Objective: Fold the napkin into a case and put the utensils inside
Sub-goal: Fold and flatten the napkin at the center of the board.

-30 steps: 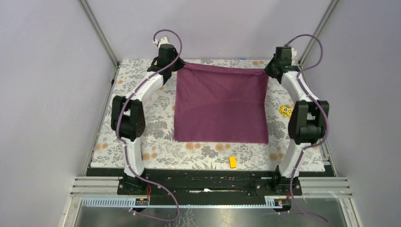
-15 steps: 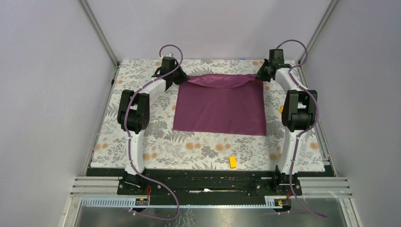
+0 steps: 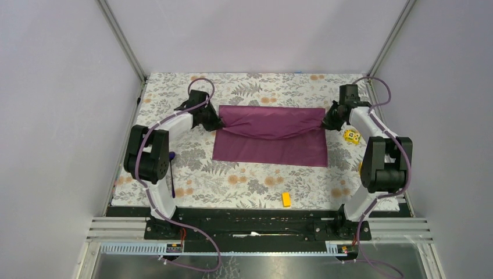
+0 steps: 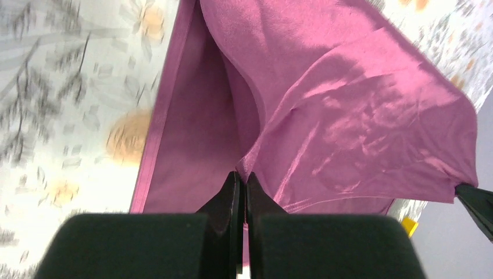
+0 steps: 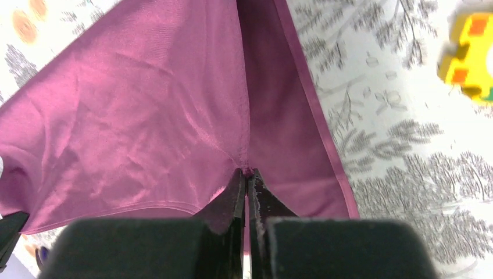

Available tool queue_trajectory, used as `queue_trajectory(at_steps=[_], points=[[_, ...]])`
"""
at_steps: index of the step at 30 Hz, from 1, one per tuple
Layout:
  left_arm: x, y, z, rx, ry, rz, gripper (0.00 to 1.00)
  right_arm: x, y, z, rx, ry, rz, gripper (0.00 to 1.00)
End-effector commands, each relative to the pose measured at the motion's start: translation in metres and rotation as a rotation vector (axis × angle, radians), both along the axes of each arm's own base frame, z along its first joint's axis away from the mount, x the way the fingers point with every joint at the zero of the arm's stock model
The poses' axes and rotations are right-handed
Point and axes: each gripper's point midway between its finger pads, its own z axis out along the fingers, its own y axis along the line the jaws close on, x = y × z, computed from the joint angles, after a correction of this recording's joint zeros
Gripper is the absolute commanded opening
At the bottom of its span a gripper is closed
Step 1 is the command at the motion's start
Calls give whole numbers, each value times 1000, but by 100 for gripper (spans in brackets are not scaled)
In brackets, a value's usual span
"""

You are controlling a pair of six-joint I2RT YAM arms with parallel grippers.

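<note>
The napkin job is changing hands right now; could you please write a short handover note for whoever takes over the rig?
Left hand: shut on the napkin at its far-left corner.
Right hand: shut on its far-right corner.
Napkin: near half flat on the table; far edge raised, sagging between the hands above the flat part.
Done: first fold begun, not laid down.
Left: lay the fold, finish the case, insert the utensils, which I cannot make out clearly.

white arms point(image 3: 174, 121), black joints point(image 3: 151, 156), purple cables point(image 3: 200, 79)
</note>
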Motion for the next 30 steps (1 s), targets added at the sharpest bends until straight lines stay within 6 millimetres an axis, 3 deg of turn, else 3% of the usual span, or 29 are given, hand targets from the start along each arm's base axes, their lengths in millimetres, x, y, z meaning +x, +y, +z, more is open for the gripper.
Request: queue_trajectory(at_steps=[1,5,11,14,21,30], points=[[-38,6,5,-2,14,-42,0,-37,3,0,6,46,34,0],[-70,8,-13,-12,67,-69,0,-68,10,-19,41,84,58,0],[-93,6,-29,-17,89,-90,0,-93,7,-42,18,137,77,0],[-98,2,-30,-18,89,-110,1,-94,5,-42,5,138,81,0],[-99,3,-6,8,29,-117,1,-101,0,-23,-26,125,76,0],[-124,8,-20,16,77,-116,1,-124,-3,-37,-39,193,69,0]])
